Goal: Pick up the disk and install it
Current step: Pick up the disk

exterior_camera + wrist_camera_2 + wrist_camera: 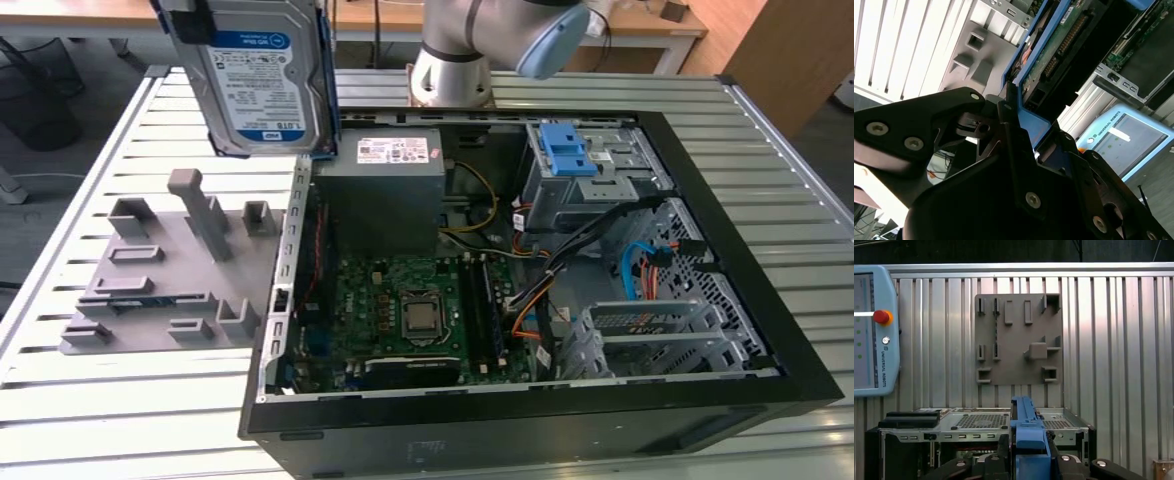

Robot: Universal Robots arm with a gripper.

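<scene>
The gripper (1029, 125) is clamped on the blue end handle of the disk (260, 75), which hangs upright above the edge of the open computer case (534, 425), near the grey fixture (147, 290). Judged rigid, fairly heavy and shock-sensitive, it is best held by its carrier.

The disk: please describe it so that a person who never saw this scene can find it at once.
Find the open black computer case on the slatted table. Above its far corner on the exterior view's left, the disk hangs nearly upright in the gripper. Unlike the grey power supply box below, it is flat, with a white-and-blue label and a blue frame.
</scene>
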